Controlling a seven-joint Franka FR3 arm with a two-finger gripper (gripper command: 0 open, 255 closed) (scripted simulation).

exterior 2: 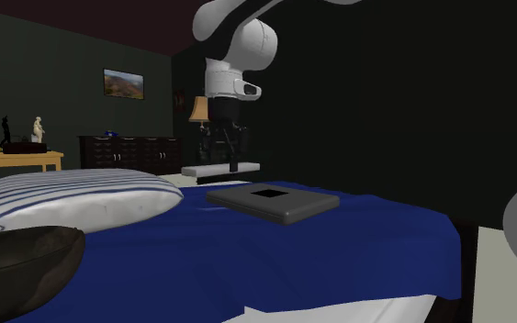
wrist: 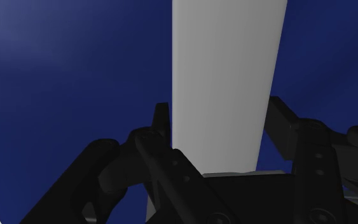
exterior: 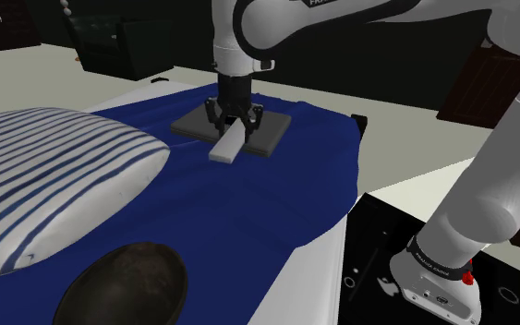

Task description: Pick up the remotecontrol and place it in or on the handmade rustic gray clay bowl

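Observation:
My black gripper (exterior: 234,121) is shut on one end of a long, plain light-grey remote control (exterior: 227,146). In the second exterior view the remote (exterior 2: 219,169) hangs level, clear above the blue bedspread, under the gripper (exterior 2: 230,152). In the wrist view the remote (wrist: 225,76) runs out between the two fingers (wrist: 161,121), which clasp its sides. The dark, rough clay bowl (exterior: 128,282) sits on the bed at the shoulder view's lower left, well away from the gripper, and also at the second exterior view's lower left (exterior 2: 8,266).
A flat dark-grey square slab (exterior: 265,134) lies on the blue bedspread (exterior: 248,203) just under the gripper. A big blue-striped white pillow (exterior: 45,175) lies to the left of the slab. Dark furniture stands behind the bed, and a dresser (exterior 2: 128,150) lines the far wall.

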